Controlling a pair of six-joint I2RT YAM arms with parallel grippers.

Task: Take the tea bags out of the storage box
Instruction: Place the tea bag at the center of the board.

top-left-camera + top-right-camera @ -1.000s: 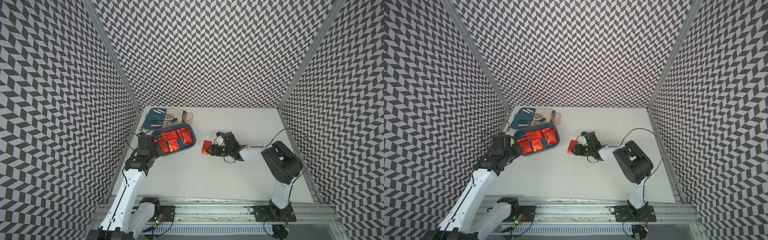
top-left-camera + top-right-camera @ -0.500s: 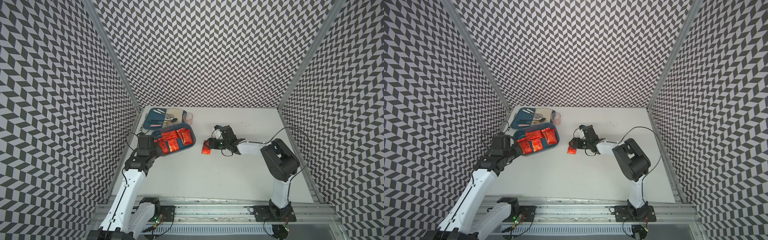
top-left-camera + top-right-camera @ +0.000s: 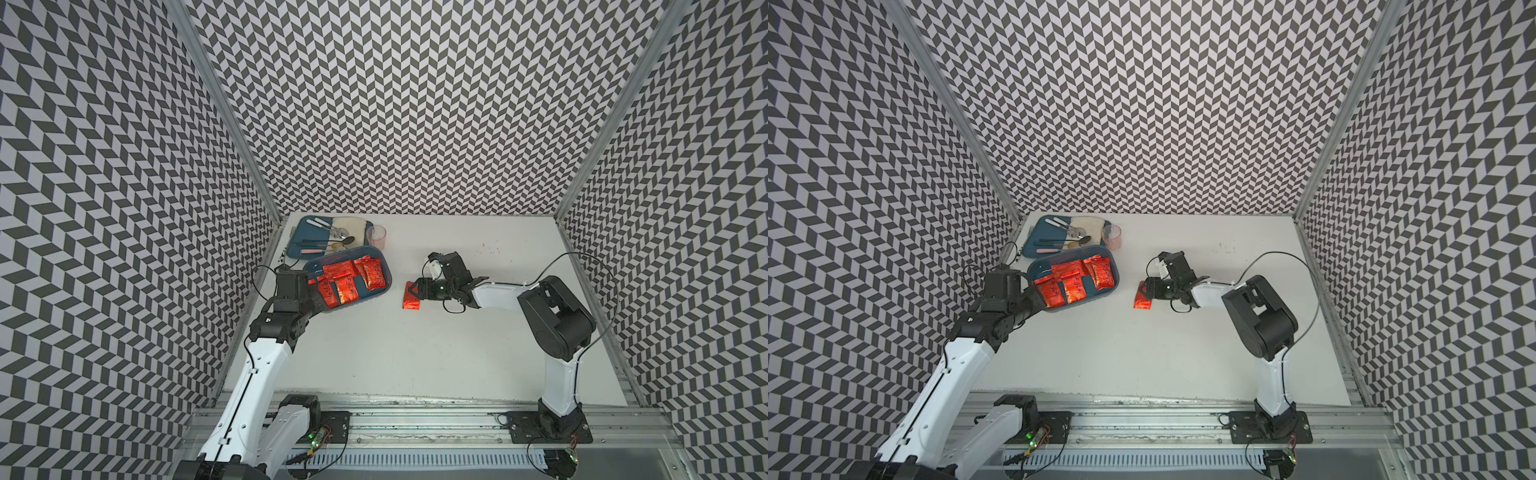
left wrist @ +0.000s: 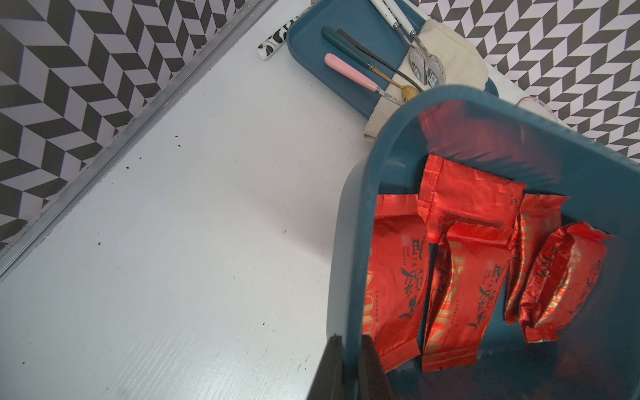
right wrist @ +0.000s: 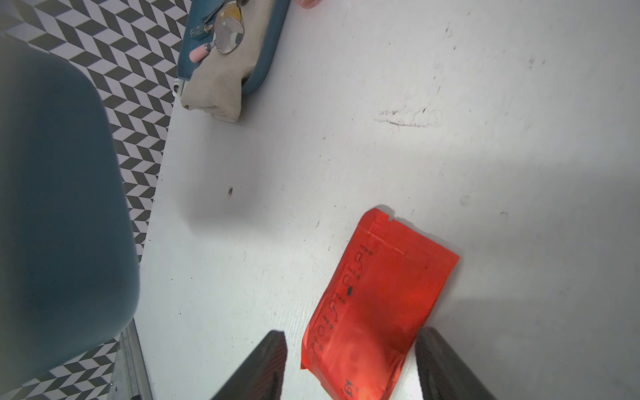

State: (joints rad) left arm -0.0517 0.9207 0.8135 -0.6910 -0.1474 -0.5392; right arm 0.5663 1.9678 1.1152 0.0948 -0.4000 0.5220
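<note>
**While the left claw (image 4: 350,360) pinches the storage box (image 4: 346,242), the right claw (image 5: 351,341) stands spread over one tea bag (image 5: 377,304)**

Where the left claw presses together, we see it clamp the storage box's wall, one jaw inside and one outside. Inside the storage box lie five tea bags (image 4: 460,277), overlapping one another. The right claw, jaws wide, straddles the near end of a sixth tea bag, which lies flat on the white counter (image 3: 415,353), apart from the storage box. Behind the storage box we find a blue tray (image 3: 297,243) holding spoons and a beige cloth, with a pink cup (image 3: 376,237) just beside it.
</note>
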